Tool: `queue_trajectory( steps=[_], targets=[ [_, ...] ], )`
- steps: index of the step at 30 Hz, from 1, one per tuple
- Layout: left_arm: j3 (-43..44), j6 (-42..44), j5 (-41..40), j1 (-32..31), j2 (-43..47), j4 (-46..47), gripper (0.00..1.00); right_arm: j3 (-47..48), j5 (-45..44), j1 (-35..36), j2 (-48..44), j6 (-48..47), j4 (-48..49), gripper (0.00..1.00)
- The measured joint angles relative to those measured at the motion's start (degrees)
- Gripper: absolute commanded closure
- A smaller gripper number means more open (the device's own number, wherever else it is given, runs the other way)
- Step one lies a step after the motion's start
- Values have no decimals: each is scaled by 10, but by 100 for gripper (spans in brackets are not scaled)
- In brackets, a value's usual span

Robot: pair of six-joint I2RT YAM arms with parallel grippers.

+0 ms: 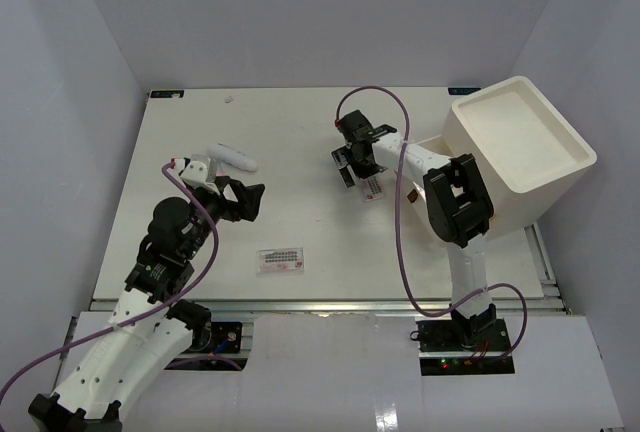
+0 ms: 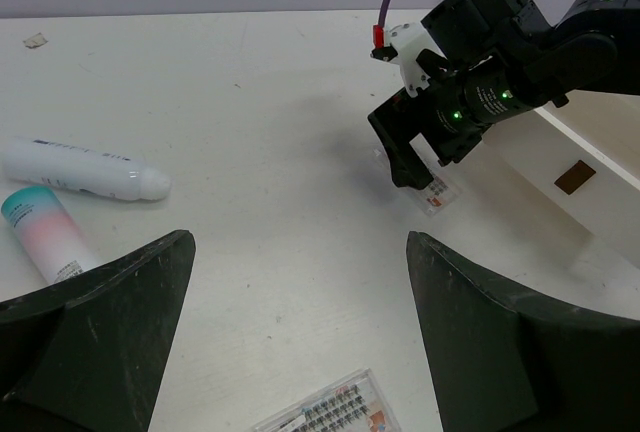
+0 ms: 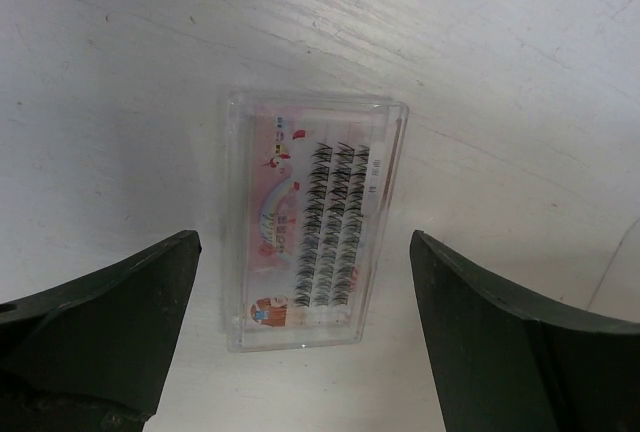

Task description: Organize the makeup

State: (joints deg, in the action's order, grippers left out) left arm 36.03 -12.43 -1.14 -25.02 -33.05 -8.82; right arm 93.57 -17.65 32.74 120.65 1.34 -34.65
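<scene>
Got the right pincer (image 3: 303, 247) released and spread wide, with a flat clear lash packet (image 3: 310, 217) lying on the white worktop (image 3: 520, 72) right in the gap (rows of little dark lash clusters inside, pink cartoon print down one side). Not touching either finger, going by the wrist view. From the top camera, same right pincer (image 1: 352, 152) reaching out past the middle of the worktop, with the lash packet (image 1: 371, 188) poking out on its near side.

Got the left pincer (image 1: 243, 200) let go too, jaws far apart and gripping nothing, hanging over bare worktop on the left half. Through its own camera, left pincer (image 2: 298, 247) pointed across at the right arm, with a second lash packet (image 2: 325, 414) flat on the worktop at the bottom edge of the shot. From above, second lash packet (image 1: 281, 260) sitting near the front edge, between the two arms and well apart from the first one.

Also spotted a white tube (image 1: 232, 157) lying on its side just beyond the left pincer. Right beside it in the left wrist view, a pink tube (image 2: 45, 232) with a teal cap, cap end up close to the white tube (image 2: 85, 169) (can't tell whether touching).

Over at the far right corner, a big white bin (image 1: 520, 192) tipped at an angle, hanging past the worktop's right edge.
</scene>
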Motion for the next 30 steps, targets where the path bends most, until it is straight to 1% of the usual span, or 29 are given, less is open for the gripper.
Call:
queue_trajectory(
  steps=[11,15,19,20,22,25,27,28,30],
  targets=[
    [0,0,-4,0,0,0,2,6,53,-21,17,18,-4,12],
    [0,0,-4,0,0,0,2,6,70,-26,18,22,-5,16],
    [0,2,-4,0,0,0,2,6,91,-32,20,27,-4,22],
    [0,2,-4,0,0,0,2,6,97,-32,21,28,-4,27],
    [0,2,-4,0,0,0,2,6,107,-33,21,29,-4,32],
    [0,2,-4,0,0,0,2,6,116,-34,21,26,-4,44],
    [0,2,-4,0,0,0,2,6,120,-35,21,24,-4,55],
    [0,2,-4,0,0,0,2,6,122,-35,21,22,-4,58],
    [0,2,-4,0,0,0,2,6,127,-35,21,16,-4,69]
  ],
)
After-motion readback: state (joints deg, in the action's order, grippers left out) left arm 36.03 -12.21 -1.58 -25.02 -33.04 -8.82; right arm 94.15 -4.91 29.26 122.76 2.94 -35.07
